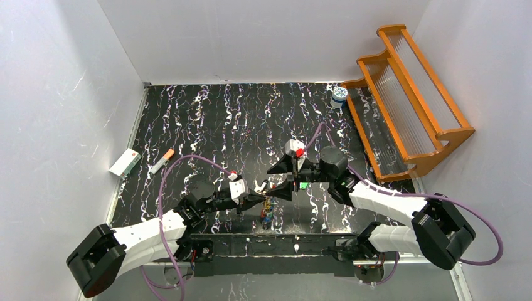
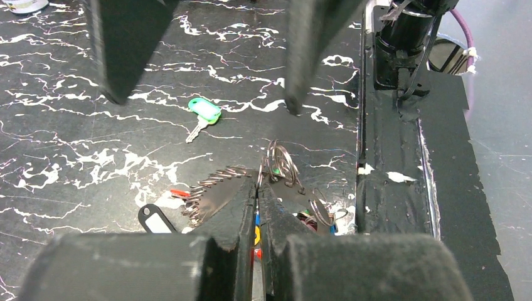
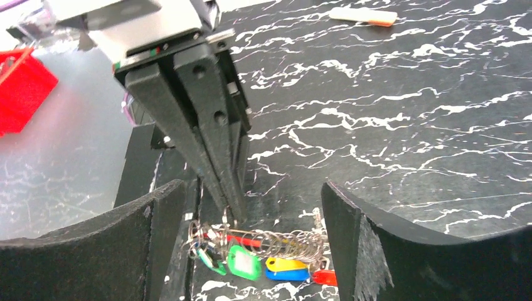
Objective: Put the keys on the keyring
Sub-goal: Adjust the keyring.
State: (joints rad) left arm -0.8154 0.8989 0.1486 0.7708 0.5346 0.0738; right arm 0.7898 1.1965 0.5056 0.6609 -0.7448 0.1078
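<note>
The keyring, a metal loop with many small rings, hangs from my left gripper, which is shut on it just above the table's near edge. Green, yellow, blue and red keys hang on it. The bunch shows in the top view below my left gripper. My right gripper is open, one finger on each side of the bunch, touching nothing; it also shows in the top view. A loose green key lies on the table beyond the bunch, also in the top view.
A black-framed tag lies behind the bunch. The orange-tipped white stick and a white box lie at the left wall. A white-and-blue jar and a wooden rack stand at the back right.
</note>
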